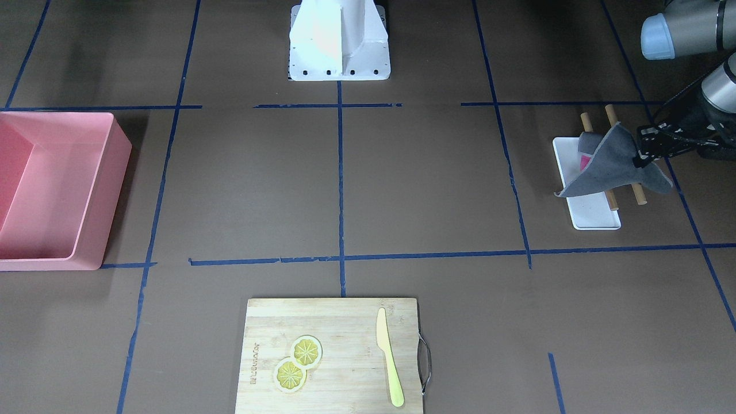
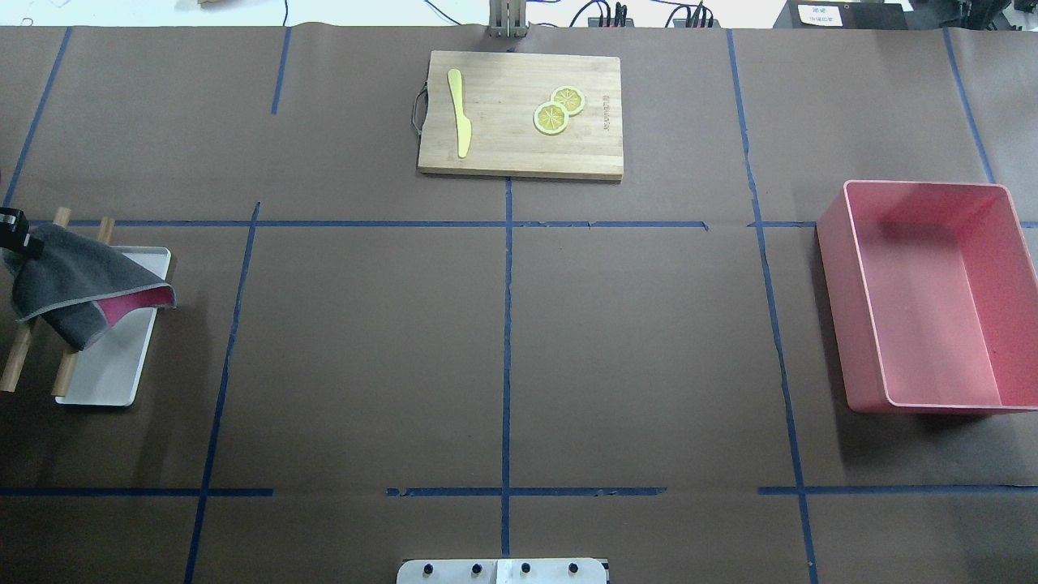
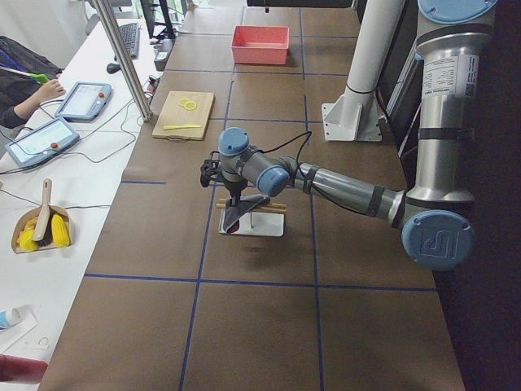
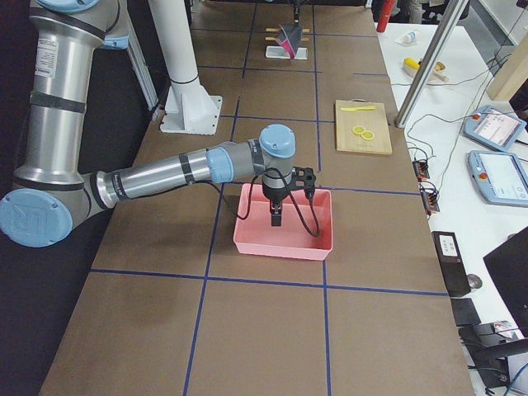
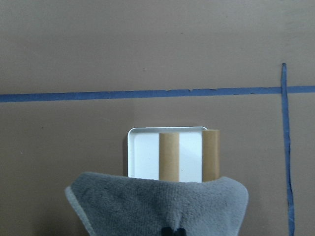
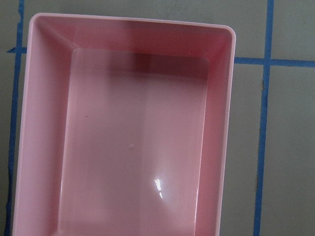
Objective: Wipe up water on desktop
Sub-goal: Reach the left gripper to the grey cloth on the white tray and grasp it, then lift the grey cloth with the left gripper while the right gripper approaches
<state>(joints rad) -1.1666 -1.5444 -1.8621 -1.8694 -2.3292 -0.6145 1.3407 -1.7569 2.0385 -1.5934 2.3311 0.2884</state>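
Desktop (image 1: pixel 425 190) paper shows no puddle that I can make out in the front-facing view. At the robot's left end of the table, the left gripper (image 1: pixel 639 154) is closed on a gray cloth (image 1: pixel 609 167), held up over two wooden rods (image 1: pixel 638 195) and a white tray (image 1: pixel 598 217).

Overhead, the cloth hangs folded with a pink underside showing. I judge it should be carried clear of the rods, then laid flat before wiping.

In the right-end view, the right gripper (image 4: pixel 276 216) hovers above a pink bin (image 4: pixel 285 243). Whether it is open I cannot tell.

The left wrist view shows cloth bunched low, with tray and rods beyond.
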